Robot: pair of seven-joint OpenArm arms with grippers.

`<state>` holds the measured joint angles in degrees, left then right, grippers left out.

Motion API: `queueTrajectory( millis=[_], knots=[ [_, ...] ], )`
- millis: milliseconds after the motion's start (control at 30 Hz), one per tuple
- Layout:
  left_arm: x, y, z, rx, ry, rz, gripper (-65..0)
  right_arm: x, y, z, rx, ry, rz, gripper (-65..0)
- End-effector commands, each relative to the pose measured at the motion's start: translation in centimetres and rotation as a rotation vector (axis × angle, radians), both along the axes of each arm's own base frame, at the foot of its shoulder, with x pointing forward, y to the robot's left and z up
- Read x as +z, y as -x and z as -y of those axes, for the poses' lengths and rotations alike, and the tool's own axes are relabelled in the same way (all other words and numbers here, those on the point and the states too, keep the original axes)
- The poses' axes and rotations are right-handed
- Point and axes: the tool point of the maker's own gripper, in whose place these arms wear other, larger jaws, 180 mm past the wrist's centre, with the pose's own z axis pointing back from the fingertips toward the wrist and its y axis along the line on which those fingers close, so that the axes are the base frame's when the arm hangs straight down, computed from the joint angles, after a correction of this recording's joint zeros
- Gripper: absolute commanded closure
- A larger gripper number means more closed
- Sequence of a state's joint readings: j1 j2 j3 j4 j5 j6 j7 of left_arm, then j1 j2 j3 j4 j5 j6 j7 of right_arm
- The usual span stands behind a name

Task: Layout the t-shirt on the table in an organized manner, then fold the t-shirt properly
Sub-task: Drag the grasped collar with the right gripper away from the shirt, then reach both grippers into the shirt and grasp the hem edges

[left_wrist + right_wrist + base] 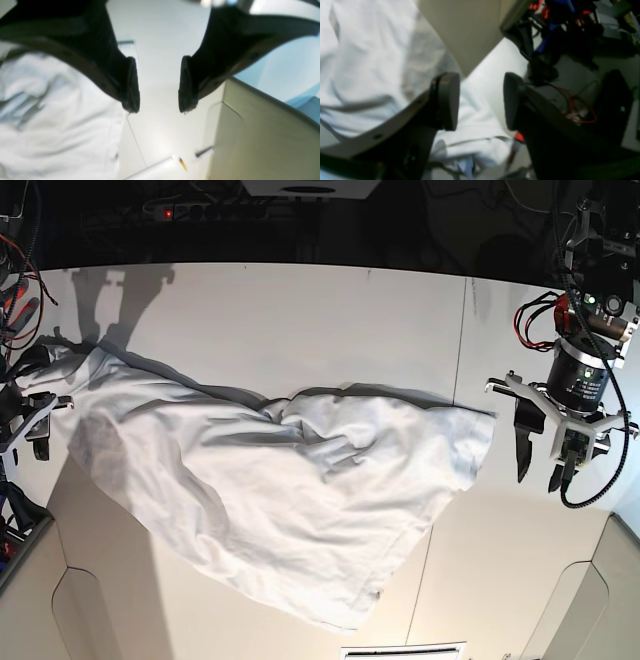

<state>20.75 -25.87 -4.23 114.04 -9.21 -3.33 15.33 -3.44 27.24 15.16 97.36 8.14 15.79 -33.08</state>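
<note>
Left wrist view: the left gripper point(158, 85) hangs spread and empty over bare table point(160, 37); the t-shirt point(57, 112) lies off to one side of it, not touching.

Right wrist view: the right gripper point(480, 100) stands spread, with t-shirt cloth right under and beside its pads, nothing pinched.

Base view: the t-shirt point(290, 490) sprawls crumpled across the table, its long axis running from the right gripper point(25, 430) to the left gripper point(545, 450). The right arm looks nearer the cloth.

A: State the colours, centre of the base view.
B: T-shirt point(290, 500): plain white, no print, grey shadow folds. Desk point(300, 320): matte white, thin dark seam at right.
A: And the far right?
B: Left hand point(541, 452): black fingers, silver bracket, red wires above.
</note>
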Motion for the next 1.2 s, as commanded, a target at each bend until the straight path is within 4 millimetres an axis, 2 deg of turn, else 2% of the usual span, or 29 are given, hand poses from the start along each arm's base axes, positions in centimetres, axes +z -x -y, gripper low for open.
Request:
queueTrajectory(
  millis=[0,100,200,300,467,600,667,767,867,900,933,1067,1167],
  knots=[
    [1.0,-0.9,-0.5,0.002,0.003,0.040,-29.2,2.2,-1.5,-0.4,0.009,-0.026,0.083,-28.4],
    [0.0,-2.6,-1.6,0.030,0.046,0.025,-29.2,3.1,-3.2,-4.0,0.041,-0.200,0.150,-28.4],
    [-0.3,-4.4,-2.5,0.050,0.090,0.018,-29.2,4.0,-4.7,-8.7,0.109,-0.356,0.205,-28.2],
    [0.0,-6.5,-3.2,0.064,0.145,0.016,-29.1,4.1,-5.9,-13.8,0.178,-0.432,0.218,-28.2],
    [2.6,-10.2,-4.3,0.091,0.237,0.085,-29.1,2.1,-7.5,-22.5,0.331,-0.390,0.160,-28.2],
    [3.9,-12.6,-5.4,0.118,0.294,0.110,-29.0,-0.5,-9.2,-27.5,0.392,-0.328,0.107,-28.1],
    [4.1,-13.6,-6.2,0.138,0.314,0.113,-29.0,-1.7,-10.3,-29.1,0.394,-0.306,0.080,-26.7],
    [3.9,-14.9,-7.3,0.168,0.353,0.101,-29.0,-3.0,-11.7,-31.2,0.397,-0.308,0.033,-19.9],
    [3.4,-15.9,-7.3,0.145,0.398,0.071,-29.0,-4.6,-12.0,-33.1,0.407,-0.342,-0.038,-7.2],
    [3.1,-16.2,-7.2,0.138,0.415,0.061,-29.0,-5.2,-11.7,-33.8,0.415,-0.361,-0.064,-1.9],
    [2.8,-16.4,-7.3,0.138,0.431,0.049,-29.0,-5.8,-11.3,-34.4,0.424,-0.383,-0.090,0.0],
    [1.5,-17.5,-7.9,0.163,0.497,0.015,-29.0,-8.8,-8.7,-35.6,0.465,-0.399,-0.246,0.0],
    [0.6,-18.4,-7.8,0.169,0.550,-0.011,-29.0,-10.3,-6.9,-36.0,0.489,-0.375,-0.341,0.0]
  ],
)
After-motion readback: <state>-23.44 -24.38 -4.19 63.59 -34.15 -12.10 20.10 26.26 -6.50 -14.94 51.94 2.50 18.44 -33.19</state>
